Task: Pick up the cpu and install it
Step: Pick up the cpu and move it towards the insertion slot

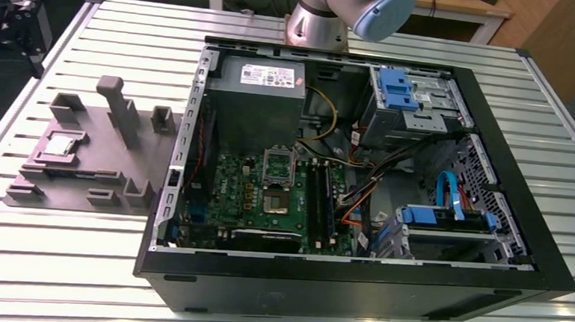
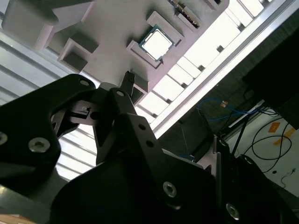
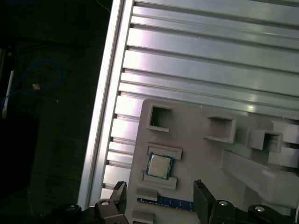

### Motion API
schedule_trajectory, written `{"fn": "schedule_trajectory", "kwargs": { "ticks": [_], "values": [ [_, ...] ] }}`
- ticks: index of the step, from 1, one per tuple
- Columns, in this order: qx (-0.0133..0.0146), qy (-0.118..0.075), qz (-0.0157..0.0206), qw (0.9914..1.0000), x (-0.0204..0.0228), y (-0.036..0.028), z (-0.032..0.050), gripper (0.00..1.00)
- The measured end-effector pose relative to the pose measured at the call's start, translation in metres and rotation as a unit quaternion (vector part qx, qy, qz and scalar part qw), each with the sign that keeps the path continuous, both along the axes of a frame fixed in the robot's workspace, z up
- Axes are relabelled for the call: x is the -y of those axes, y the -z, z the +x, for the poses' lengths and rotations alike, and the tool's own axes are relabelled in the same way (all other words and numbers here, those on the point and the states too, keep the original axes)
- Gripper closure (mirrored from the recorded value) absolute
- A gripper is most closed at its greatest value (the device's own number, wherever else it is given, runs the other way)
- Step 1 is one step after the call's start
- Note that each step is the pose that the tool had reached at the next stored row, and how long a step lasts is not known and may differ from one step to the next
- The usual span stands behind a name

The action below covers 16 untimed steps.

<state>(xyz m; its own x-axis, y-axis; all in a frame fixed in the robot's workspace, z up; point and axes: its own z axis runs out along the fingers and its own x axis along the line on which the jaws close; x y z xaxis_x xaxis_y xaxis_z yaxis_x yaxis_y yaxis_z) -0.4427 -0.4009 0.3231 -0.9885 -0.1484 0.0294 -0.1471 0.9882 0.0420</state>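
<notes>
"CPU [image 1: 61, 145] location?"
"Flat, metal top up, in a square recess of the grey fixture [image 1: 98, 158]. The fixture stands on the worktop [image 1: 106, 30], at the exterior view's left of the case [image 1: 360, 289]."
"End effector [image 3: 160, 189] state?"
"Fingers apart and empty in the first wrist view, near the CPU and apparently clear of it."
"Handling?"
"Judged light, thin, rigid and smooth-topped, with a probably fragile underside. Grip two opposite edges and keep it level. Use moderate force only."

Slatted metal table [image 1: 52, 255] bears fixture block [image 1: 102, 166], computer case [image 1: 360, 287]
</notes>
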Motion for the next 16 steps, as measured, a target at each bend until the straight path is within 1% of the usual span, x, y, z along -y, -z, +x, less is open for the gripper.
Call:
{"fn": "schedule_trajectory", "kwargs": {
  "ticks": [7,16],
  "values": [
    [0.0000,0.000,0.0000,1.00000,0.0000,0.0010,0.0000,0.32],
    [0.0000,0.000,0.0000,1.00000,0.0000,0.0040,0.0000,0.32]
  ]
}}
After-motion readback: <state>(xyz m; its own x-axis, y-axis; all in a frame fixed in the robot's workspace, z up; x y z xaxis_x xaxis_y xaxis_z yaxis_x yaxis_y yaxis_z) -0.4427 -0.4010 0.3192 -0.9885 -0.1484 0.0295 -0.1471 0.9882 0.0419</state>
